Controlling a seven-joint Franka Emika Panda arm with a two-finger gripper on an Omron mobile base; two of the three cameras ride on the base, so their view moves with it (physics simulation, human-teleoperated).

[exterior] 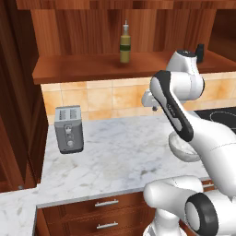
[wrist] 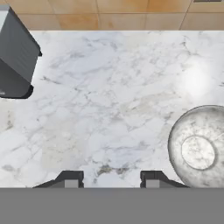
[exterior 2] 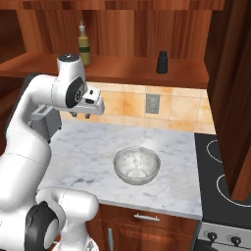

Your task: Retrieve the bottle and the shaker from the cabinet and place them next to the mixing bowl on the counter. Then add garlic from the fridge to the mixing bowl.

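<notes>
The olive-yellow bottle (exterior: 124,46) (exterior 2: 84,46) stands upright on the cabinet shelf (exterior: 83,67) (exterior 2: 127,71). To its right on the same shelf stands the short black shaker (exterior: 200,52) (exterior 2: 162,62). The pale mixing bowl (exterior 2: 137,165) (wrist: 199,148) sits on the marble counter (exterior: 115,156) (exterior 2: 88,152); in the left base view the arm partly covers it. My gripper (wrist: 109,179) (exterior 2: 81,115) hangs above the counter, left of the bowl and below the shelf, pointing down, open with nothing between its fingers. Garlic and fridge are out of view.
A grey toaster (exterior: 69,129) (wrist: 15,57) stands at the counter's left, by the tiled wall. A black stove top (exterior 2: 225,171) borders the counter on the right. Wooden side walls close in on both ends. Drawers with bar handles (exterior: 107,203) sit under the counter.
</notes>
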